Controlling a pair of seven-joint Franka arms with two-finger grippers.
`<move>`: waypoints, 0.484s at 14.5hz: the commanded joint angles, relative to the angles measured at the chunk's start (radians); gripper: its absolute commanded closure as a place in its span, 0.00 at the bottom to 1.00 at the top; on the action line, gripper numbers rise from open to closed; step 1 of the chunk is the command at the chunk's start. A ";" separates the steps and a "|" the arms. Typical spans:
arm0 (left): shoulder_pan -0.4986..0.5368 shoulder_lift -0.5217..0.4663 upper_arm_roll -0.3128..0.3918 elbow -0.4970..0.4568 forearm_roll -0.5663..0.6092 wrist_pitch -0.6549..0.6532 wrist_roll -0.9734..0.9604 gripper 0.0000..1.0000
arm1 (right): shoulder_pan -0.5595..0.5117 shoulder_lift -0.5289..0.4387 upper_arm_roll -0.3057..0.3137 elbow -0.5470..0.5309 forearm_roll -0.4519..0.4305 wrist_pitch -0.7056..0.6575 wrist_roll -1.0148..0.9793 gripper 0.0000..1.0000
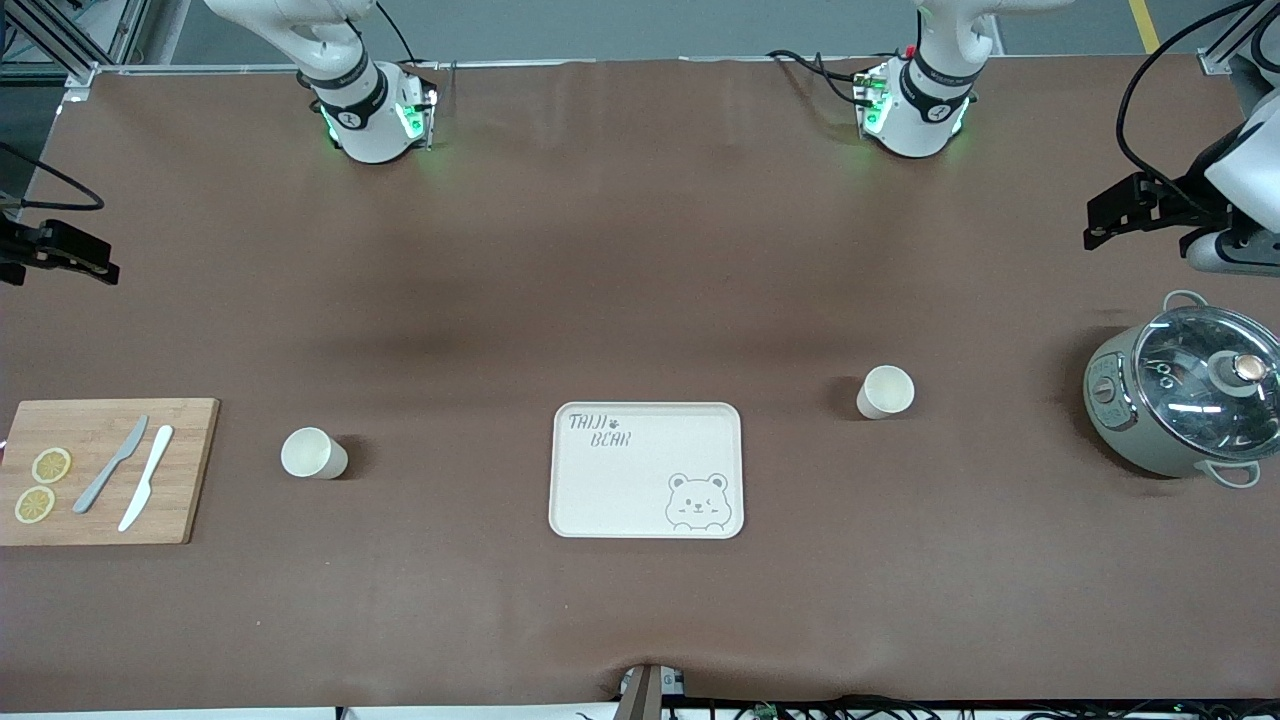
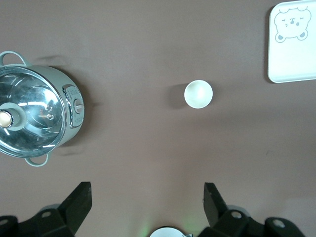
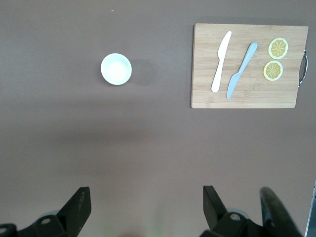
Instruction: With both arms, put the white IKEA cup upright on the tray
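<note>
Cups, 2 of them, stood upright on the brown table cover, mouths up; 1 white cup (image 1: 886, 391) between the tray (image 1: 646, 470) and the pot, toward the left arm's end, slightly farther from the front camera than the tray; the other white cup (image 1: 313, 453) between the tray and the cutting board, toward the right arm's end; neither touching the tray.

Judged light, rigid and smooth-walled, likely slippery and easily tipped; best pinched across the rim, 1 finger inside and 1 outside, or squeezed across the body from above.

Left gripper (image 2: 145, 200) hung over bare table near the pot, fingers wide apart, nothing held; right gripper (image 3: 145, 200) hung over the table near the board, fingers equally spread, empty.

Tray cream, matte, rounded corners, raised rim, grey bear drawing, nothing on it. Wooden cutting board (image 1: 190, 470) carried a grey knife (image 1: 111, 464), a white knife (image 1: 146, 477) and 2 lemon slices (image 1: 42, 485). Electric pot (image 1: 1130, 420) pale grey-green, glass lid (image 1: 1205, 375) glossy.
</note>
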 commanded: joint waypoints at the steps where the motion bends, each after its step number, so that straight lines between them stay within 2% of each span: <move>1: 0.002 0.002 0.002 0.001 -0.018 0.014 0.010 0.00 | 0.003 0.002 0.004 0.011 -0.014 -0.004 0.020 0.00; 7: -0.004 0.020 -0.002 -0.007 -0.024 0.063 0.012 0.00 | 0.000 0.002 0.002 0.014 -0.012 -0.002 0.021 0.00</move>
